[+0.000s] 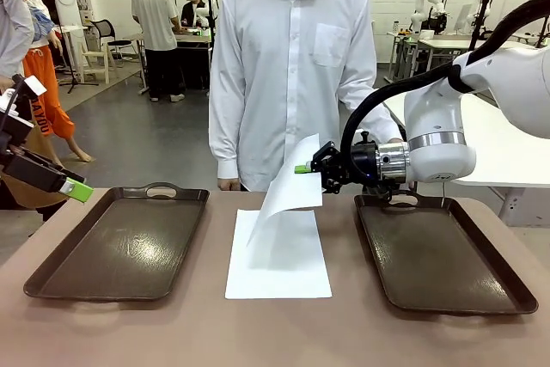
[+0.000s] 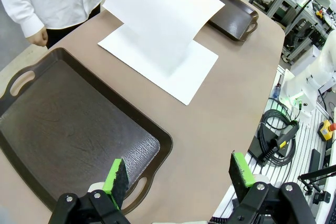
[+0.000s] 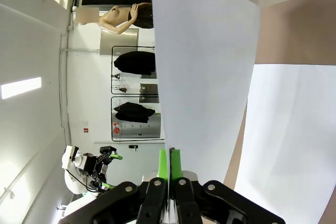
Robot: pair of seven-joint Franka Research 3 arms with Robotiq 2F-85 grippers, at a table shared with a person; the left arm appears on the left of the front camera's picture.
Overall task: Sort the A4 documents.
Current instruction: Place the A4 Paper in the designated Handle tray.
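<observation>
Right wrist view: the right jaws are pressed together on one edge of a lifted A4 sheet (image 3: 205, 66), with the green pads (image 3: 163, 163) flat against the thin paper; the sheet rises away from them, smooth, white and blank.

In the front view the right arm (image 1: 438, 148) reaches in level from the right, its wrist above the far end of the right tray (image 1: 438, 255) and its jaws pointing toward the middle; the pinched sheet (image 1: 290, 182) bows downward from the grip, and its low corner comes down to the flat white paper (image 1: 279, 268) lying on the worktop (image 1: 275, 333) between the two trays; whether that is one sheet or several I cannot tell.

The left jaws are spread wide with nothing between them; in the left wrist view the black fingers (image 2: 119, 176) hang over the near handle end of the left tray (image 2: 68, 124); in the front view the left arm (image 1: 34, 169) sits at the left edge, tilted down.

Both trays are dark brown rectangles with rounded corners, raised rims, cut-out handles and a grained floor; the worktop is matte grey-brown; a person in a white shirt (image 1: 292, 58) stands at the far edge.
</observation>
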